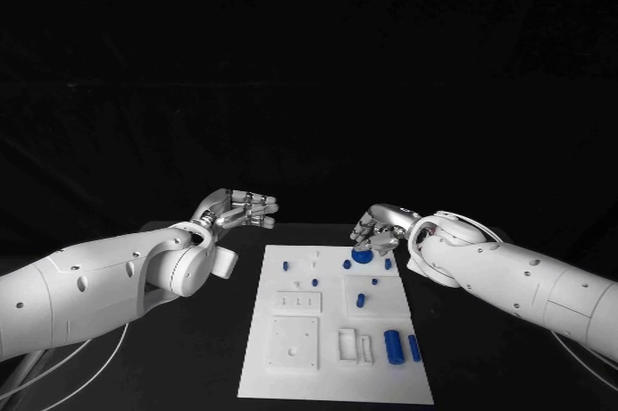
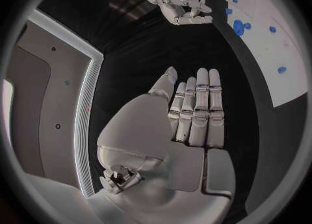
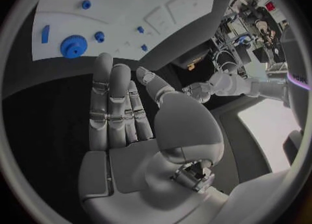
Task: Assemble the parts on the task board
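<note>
The white task board [image 1: 290, 375] lies in the middle of the black table. A blue gear [image 1: 362, 256] sits near the board's far edge, with small blue pegs [image 1: 313, 281] scattered around it. Two blue cylinders [image 1: 393, 347] lie at the near right. My right hand [image 1: 384, 230] hovers close by the gear with its fingers [image 3: 111, 99] bent and together, and its palm holds nothing. The fingers point toward the gear [image 3: 73, 45] and stop short of it. My left hand [image 1: 238, 210] hangs off the board's far left corner, its fingers [image 2: 198, 109] extended flat and holding nothing.
White recessed blocks [image 1: 297, 302] and a larger square plate [image 1: 294, 342] occupy the board's near left half. Slotted holders [image 1: 354, 344] stand beside the cylinders. Cables [image 1: 78, 366] trail under my left arm. Bare black table [image 1: 206, 357] flanks the board.
</note>
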Motion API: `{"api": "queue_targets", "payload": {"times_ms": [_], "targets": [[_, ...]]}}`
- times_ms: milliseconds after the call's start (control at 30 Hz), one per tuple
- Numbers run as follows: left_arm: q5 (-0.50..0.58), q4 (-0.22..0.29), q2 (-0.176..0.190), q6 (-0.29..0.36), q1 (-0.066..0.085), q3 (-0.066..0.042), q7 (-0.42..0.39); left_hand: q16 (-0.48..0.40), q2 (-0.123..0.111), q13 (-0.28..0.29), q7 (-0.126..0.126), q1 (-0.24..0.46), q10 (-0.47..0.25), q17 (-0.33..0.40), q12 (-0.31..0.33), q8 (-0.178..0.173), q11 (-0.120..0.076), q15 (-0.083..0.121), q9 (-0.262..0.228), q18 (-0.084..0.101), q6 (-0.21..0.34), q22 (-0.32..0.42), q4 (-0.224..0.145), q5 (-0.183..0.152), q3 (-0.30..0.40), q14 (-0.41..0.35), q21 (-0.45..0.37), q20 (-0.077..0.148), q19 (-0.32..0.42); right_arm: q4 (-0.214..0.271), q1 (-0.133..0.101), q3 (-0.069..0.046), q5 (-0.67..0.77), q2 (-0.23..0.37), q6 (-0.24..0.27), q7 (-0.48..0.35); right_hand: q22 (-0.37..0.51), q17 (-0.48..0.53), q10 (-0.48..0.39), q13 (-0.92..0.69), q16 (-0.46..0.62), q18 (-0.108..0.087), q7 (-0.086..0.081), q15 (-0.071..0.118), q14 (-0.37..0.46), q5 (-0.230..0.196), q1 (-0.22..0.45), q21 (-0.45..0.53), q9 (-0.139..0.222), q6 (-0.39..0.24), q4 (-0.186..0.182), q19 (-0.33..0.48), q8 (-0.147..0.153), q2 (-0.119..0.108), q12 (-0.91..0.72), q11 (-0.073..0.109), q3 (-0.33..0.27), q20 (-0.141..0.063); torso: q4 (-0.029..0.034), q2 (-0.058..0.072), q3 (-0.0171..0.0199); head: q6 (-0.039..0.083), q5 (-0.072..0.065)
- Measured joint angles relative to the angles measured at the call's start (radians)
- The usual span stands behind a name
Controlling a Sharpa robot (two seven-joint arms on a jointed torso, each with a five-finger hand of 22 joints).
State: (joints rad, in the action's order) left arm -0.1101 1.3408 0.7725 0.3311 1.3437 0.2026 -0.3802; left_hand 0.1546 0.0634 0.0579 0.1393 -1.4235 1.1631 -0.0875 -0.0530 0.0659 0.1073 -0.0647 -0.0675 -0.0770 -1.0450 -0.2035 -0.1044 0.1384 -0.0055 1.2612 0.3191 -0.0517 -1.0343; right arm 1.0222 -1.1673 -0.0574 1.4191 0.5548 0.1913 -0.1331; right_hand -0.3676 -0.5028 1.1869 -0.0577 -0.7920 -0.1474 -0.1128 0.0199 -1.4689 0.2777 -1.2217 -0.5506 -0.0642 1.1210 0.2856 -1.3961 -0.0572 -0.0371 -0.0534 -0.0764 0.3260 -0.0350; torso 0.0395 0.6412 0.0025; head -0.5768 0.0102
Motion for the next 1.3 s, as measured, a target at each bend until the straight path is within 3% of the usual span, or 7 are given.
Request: {"api": "queue_targets", "payload": {"times_ms": [333, 700, 933, 1300], "targets": [[-0.01, 0.066, 0.029, -0.006, 0.019, -0.009, 0.0, 0.0, -0.005, 0.0, 0.001, 0.005, -0.007, 0.002, 0.0, 0.0, 0.007, -0.003, 0.0, 0.0, 0.007, -0.003, -0.004, 0.0, -0.004, -0.003, 0.007, 0.0, 0.007, 0.002, 0.0, 0.0, 0.221, -0.029, 0.018, 0.081, -0.063, -0.006, -0.056, 0.0, -0.083, 0.0, 0.001, -0.01, 0.01, -0.026, -0.014, -0.042, 0.0, -0.014, -0.001, -0.014, 0.0, -0.027, 0.0, -0.012, -0.01, 0.0, 0.0163, 0.035, 0.0032, 0.014, -0.016], [-0.017, 0.111, 0.047, -0.007, 0.031, -0.019, 0.001, 0.0, -0.009, 0.0, 0.005, 0.009, -0.018, 0.003, 0.0, 0.0, 0.011, -0.003, 0.0, 0.0, 0.01, -0.003, -0.01, 0.0, -0.01, -0.003, 0.007, 0.0, 0.007, -0.016, 0.0, 0.0, 0.34, -0.052, 0.024, 0.143, -0.096, 0.021, -0.081, 0.0, -0.116, 0.0, 0.002, -0.016, 0.017, -0.038, -0.028, -0.037, 0.0, -0.024, -0.003, -0.02, 0.0, -0.035, 0.0, -0.018, -0.034, 0.005, 0.0272, 0.062, 0.0087, 0.023, -0.028], [-0.021, 0.134, 0.06, -0.007, 0.04, -0.024, 0.002, 0.0, -0.009, 0.0, 0.002, 0.009, -0.027, 0.003, 0.0, 0.0, 0.013, -0.003, 0.0, 0.0, 0.013, -0.003, -0.012, 0.0, -0.012, -0.003, 0.007, -0.004, 0.011, -0.028, 0.001, 0.001, 0.378, -0.06, 0.022, 0.169, -0.11, 0.031, -0.085, 0.0, -0.122, 0.002, 0.002, -0.02, 0.021, -0.038, -0.029, -0.027, 0.0, -0.024, -0.002, -0.021, 0.0, -0.034, 0.0, -0.022, -0.039, 0.006, 0.032, 0.078, 0.0126, 0.02, -0.036], [-0.024, 0.15, 0.069, -0.006, 0.048, -0.027, 0.004, 0.0, -0.009, 0.0, 0.005, 0.009, -0.034, 0.003, 0.0, 0.0, 0.013, -0.003, 0.0, 0.0, 0.016, -0.003, -0.015, 0.0, -0.015, -0.004, 0.007, -0.004, 0.011, -0.05, 0.01, 0.002, 0.407, -0.064, 0.017, 0.186, -0.141, 0.037, -0.085, 0.0, -0.135, 0.0, 0.002, -0.017, 0.024, -0.045, -0.033, -0.018, 0.0, -0.024, -0.003, -0.021, 0.0, -0.038, 0.0, -0.022, 0.005, 0.007, 0.038, 0.097, 0.0176, 0.016, -0.041]]}}
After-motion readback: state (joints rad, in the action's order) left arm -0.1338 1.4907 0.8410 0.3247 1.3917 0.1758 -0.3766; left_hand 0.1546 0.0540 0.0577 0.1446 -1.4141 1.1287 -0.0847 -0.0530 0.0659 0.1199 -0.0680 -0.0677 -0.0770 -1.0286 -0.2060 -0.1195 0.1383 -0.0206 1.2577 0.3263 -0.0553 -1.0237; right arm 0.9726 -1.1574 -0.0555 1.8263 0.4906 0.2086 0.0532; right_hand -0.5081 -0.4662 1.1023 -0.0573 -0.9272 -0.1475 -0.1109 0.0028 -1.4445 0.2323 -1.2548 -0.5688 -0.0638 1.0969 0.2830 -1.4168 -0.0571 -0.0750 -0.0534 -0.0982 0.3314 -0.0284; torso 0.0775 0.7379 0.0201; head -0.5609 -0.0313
